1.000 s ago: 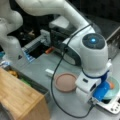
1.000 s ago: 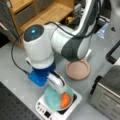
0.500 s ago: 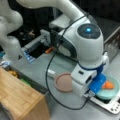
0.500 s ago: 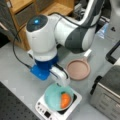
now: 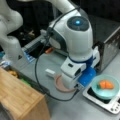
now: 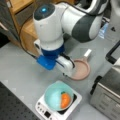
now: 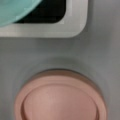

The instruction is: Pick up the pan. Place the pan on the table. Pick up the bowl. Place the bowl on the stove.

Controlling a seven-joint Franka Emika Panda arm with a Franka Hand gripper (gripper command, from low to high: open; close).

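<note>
Pan (image 6: 80,70) lies flat on the desk (image 6: 22,75) beside the stove (image 6: 75,98); bowl (image 6: 58,96) already sits on the burner. I judge the bowl light, rigid, slick-walled (best pinched at the rim). Pincer (image 5: 72,86) hovers over the pan; I cannot tell its jaw state.

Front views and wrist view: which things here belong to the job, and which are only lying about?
Job:
pan, on the table
bowl, on the stove
gripper, above the pan's edge

Lying about:
toaster oven
wooden board
</note>
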